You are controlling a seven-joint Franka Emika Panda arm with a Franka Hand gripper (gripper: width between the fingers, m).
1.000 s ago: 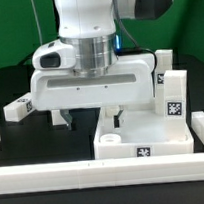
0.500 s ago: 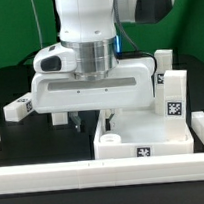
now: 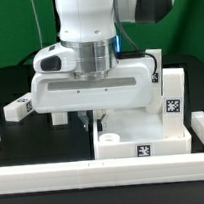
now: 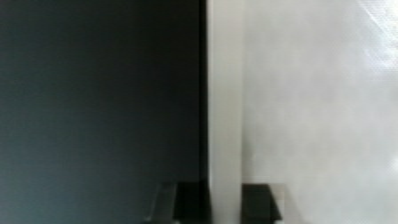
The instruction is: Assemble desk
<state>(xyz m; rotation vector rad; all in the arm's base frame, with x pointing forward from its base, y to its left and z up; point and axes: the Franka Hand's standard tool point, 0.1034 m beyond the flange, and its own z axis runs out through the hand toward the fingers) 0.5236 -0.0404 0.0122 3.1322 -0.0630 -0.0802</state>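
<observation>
**Exterior view.** My arm (image 3: pixel 88 21) stands over the middle of the black surface (image 3: pixel 39 146) with the wrist pointing straight down. My pincer (image 3: pixel 90 120) sits right at the edge of the desk top (image 3: pixel 143 136) that faces the exterior view's left. Its two tips are drawn together there with hardly any gap, though the wide white body of my hand hides much of the spot.

The desk top lies flat toward the exterior view's right, just behind the long white rail (image 3: pixel 86 173) that runs along the front. A round socket (image 3: pixel 110 137) shows at its near corner, and a black-and-white tag (image 3: pixel 143 154) sits on its front wall. An upright leg (image 3: pixel 174 94), square, white and tagged, stands at the desk top's far right side. I cannot tell whether it is seated in a socket. A loose leg (image 3: pixel 17 109) lies on its side on the surface, well apart toward the exterior view's left.

**Wrist view.** Looking down past my fingers (image 4: pixel 183 203), I see a narrow bright strip, the desk top's raised rim (image 4: pixel 222 100). It runs away from the camera and passes between the two dark tips. One pad presses it from each side, so the pincer is clamped on the rim. On one side of the rim lies the pale inner panel of the desk top, and on the other the dark surface. The picture is soft, and finer detail is lost.
</observation>
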